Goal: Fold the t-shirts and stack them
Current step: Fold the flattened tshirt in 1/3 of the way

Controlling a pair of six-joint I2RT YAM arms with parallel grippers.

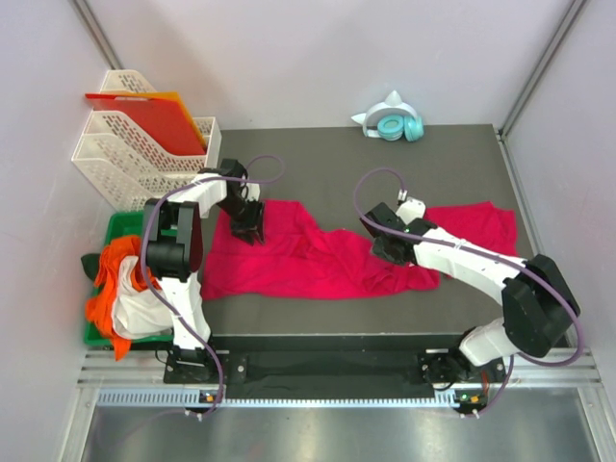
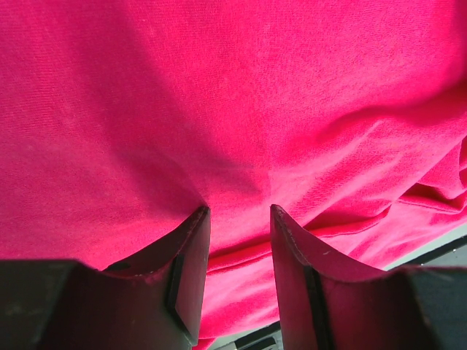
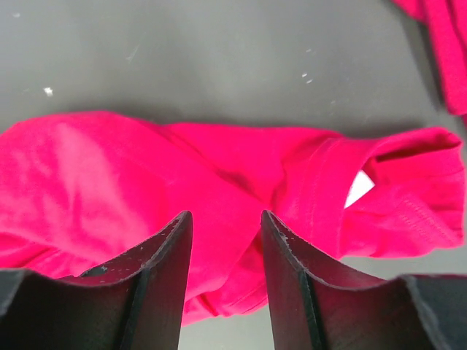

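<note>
Crumpled shirt [image 1: 318,260] across the table [image 1: 385,154]; second shirt [image 1: 481,223] at far right. Left gripper [image 2: 237,211] half-parted on cloth at one end, right gripper half-parted above the other; left pinching or merely pressing, impossible to tell. Risk: uneven pull, tighter twist (roped at mid-span), slipped end. White label [image 3: 357,191], no legible writing.

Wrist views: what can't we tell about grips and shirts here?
- Left gripper, left wrist: middle t-shirt fills the gap; pinched or not, unclear.
- Right gripper, right wrist: no doubt here; above the t-shirt, not pinching it.
- Far-right t-shirt, top view: right arm covers part.
- White patch, right wrist: folds hide most; probably a neck label.
</note>
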